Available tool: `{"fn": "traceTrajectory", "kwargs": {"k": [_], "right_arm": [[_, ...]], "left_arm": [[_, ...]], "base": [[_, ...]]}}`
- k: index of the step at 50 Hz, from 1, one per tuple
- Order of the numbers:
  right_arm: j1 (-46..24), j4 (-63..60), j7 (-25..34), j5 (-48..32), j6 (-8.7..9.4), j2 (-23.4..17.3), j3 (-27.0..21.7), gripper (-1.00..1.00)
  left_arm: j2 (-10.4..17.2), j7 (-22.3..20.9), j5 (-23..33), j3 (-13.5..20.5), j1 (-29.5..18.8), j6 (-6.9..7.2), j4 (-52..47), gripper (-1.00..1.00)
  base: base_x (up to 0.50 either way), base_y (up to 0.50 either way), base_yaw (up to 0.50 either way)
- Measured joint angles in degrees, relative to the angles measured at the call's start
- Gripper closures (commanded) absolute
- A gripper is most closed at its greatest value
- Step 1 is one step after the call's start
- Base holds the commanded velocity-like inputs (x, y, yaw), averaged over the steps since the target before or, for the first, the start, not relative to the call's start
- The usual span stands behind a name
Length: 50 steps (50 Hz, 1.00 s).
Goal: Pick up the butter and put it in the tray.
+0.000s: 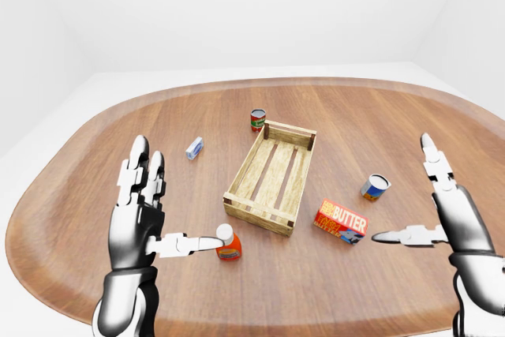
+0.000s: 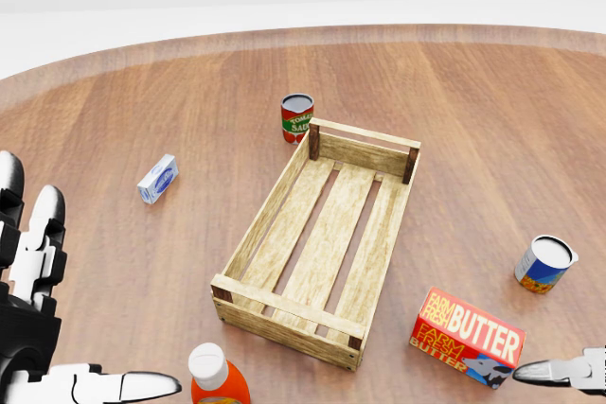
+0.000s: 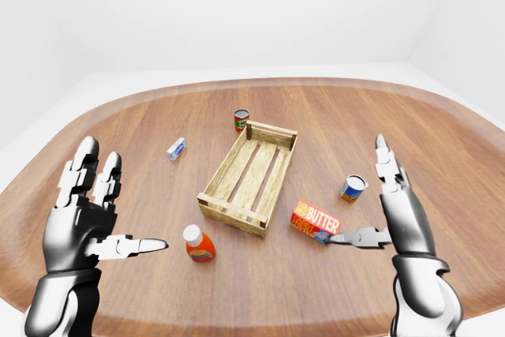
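Beside the butter (image 3: 316, 219), the right hand (image 3: 394, 203) is spread wide (holding nothing), thumb nearly touching it.

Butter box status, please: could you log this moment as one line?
butter box: on table, right of tray, untouched | tray: empty | right robot hand: open, beside box | left robot hand: open

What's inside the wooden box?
Nothing is inside the wooden tray: only its bare slats show, with the table visible through the gaps between them. The butter lies outside it on the table. Nothing hides the tray's inside.
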Motion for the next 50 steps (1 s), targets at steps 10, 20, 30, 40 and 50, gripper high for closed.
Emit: {"fn": "traceTrajectory", "kwargs": {"k": [10,20,30,40,50], "right_arm": [[-2.5,10.5,-2.5,-1.9,0.00,-3.0,2.1,-1.00],[-5.7,21.4,-5.8,-2.9,0.00,-5.7,5.7,-1.00],[-9.0,31.6,-8.9,-3.5,0.00,-7.7,9.3,-1.00],[-12.3,40.8,-11.4,-3.5,-0.67,-9.0,12.8,-1.00],[-15.7,47.0,-12.3,-3.8,-0.23,-9.9,15.5,-1.00]], "left_arm": [[0.0,0.1,0.1,-0.1,0.0,0.00,0.1,-1.00],[0.0,0.2,0.2,-0.2,-0.1,0.00,0.2,-1.00],[0.0,0.2,0.2,-0.2,0.0,0.00,0.2,-1.00],[0.0,0.1,0.2,0.0,0.1,0.00,-0.1,-1.00],[0.0,0.0,0.0,0.2,0.1,0.00,-0.5,-1.00]], "base": [[0.00,0.00,0.00],[0.00,0.00,0.00],[0.00,0.00,0.00],[0.00,0.00,0.00],[0.00,0.00,0.00]]}}
